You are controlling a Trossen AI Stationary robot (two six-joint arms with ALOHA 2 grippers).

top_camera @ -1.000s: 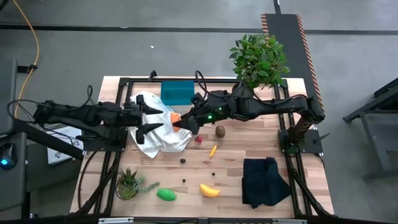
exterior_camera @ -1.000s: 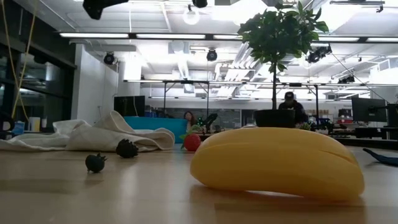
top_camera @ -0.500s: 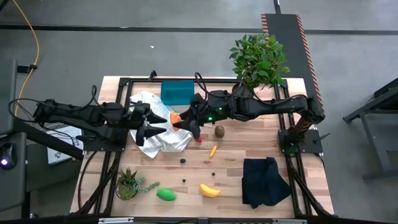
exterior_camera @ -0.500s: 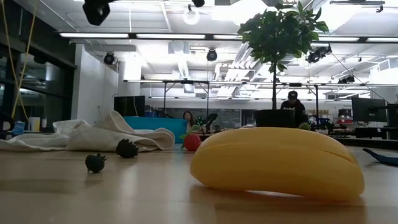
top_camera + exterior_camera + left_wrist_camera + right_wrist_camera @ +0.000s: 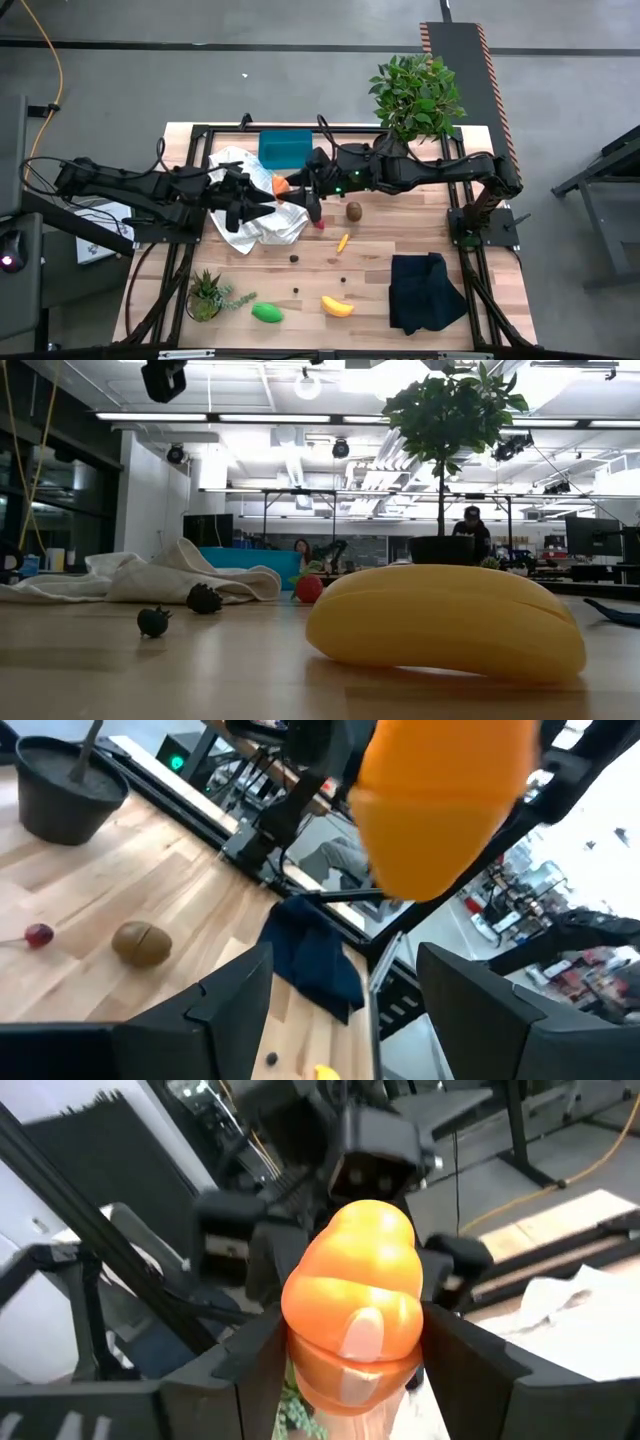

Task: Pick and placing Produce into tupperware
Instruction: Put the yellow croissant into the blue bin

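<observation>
A pale wooden bench (image 5: 400,240) fills the middle of the high view. A crumpled white cloth (image 5: 268,222) lies at its upper left. A leafy bush (image 5: 417,95) in a dark pot stands at the upper right corner, and a black folded cloth (image 5: 425,290) lies at the lower right. A small spiky green potted plant (image 5: 205,295) sits at the lower left. A yellow cable (image 5: 55,60) runs across the grey floor at the far upper left.

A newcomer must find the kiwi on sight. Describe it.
Start at the leafy bush at the table's far edge. Below it in the high view runs the right arm, and the kiwi lies on bare wood just beside that arm. It is the only brown, egg-shaped piece; the strawberry nearby is red.
</observation>
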